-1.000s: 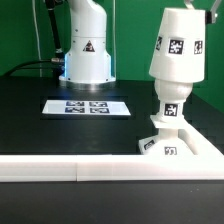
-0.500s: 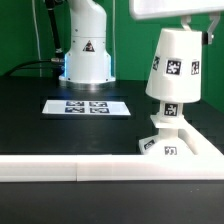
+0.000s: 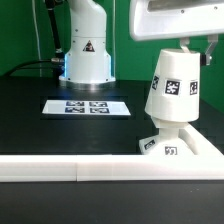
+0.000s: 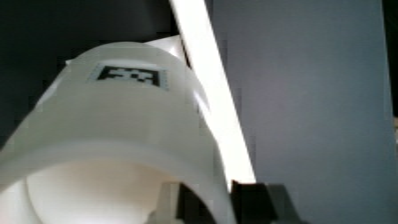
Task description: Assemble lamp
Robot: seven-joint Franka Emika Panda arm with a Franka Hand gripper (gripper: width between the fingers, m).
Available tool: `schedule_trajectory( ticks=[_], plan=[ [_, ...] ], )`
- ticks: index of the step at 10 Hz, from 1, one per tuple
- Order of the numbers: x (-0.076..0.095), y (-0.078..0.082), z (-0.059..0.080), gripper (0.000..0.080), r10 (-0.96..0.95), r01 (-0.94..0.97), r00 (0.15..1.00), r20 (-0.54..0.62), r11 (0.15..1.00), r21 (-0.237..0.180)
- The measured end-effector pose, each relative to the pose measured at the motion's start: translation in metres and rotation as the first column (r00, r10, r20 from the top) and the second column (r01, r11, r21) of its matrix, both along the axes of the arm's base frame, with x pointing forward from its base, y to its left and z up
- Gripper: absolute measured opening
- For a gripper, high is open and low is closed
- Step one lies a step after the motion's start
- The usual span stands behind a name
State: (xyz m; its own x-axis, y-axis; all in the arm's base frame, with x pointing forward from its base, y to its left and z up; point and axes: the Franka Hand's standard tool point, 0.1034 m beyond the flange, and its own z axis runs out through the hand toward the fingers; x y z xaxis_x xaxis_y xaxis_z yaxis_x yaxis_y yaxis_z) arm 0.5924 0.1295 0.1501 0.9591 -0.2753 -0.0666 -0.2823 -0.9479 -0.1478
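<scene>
The white rail [image 3: 60,168] runs along the table's near edge, and in its corner at the exterior view's right the lamp's base [image 3: 160,142] sits with the bulb hidden under the shade [image 3: 172,92]. My pincer [image 3: 186,44] pinches the shade's narrow top and holds it tilted. If I release it crooked, it could seat askew or topple.
</scene>
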Motion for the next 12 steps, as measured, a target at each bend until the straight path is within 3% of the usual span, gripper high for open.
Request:
schedule_trajectory(
  ticks=[2,3,4,5,7,8,9,12],
  plan=[
    [-0.001,-0.001,-0.002,0.0045,-0.002,0.002,1.0,0.004,1.0,-0.002],
    [0.0,-0.003,-0.002,0.013,0.003,-0.003,1.0,0.007,1.0,-0.001],
    [0.0,-0.005,-0.001,0.0316,0.002,-0.002,1.0,0.008,1.0,-0.001],
    [0.001,-0.008,0.0,0.0316,0.003,-0.003,1.0,0.01,1.0,-0.001],
    [0.002,-0.015,0.002,0.062,0.011,-0.011,1.0,0.01,1.0,0.0],
    [0.0,-0.016,0.003,0.062,0.012,-0.012,1.0,-0.004,1.0,0.0],
    [-0.003,-0.017,0.009,0.0683,0.018,-0.018,0.999,-0.04,1.0,-0.006],
    [-0.001,-0.014,0.03,0.0698,0.099,-0.107,0.988,-0.115,0.992,-0.071]
  ],
)
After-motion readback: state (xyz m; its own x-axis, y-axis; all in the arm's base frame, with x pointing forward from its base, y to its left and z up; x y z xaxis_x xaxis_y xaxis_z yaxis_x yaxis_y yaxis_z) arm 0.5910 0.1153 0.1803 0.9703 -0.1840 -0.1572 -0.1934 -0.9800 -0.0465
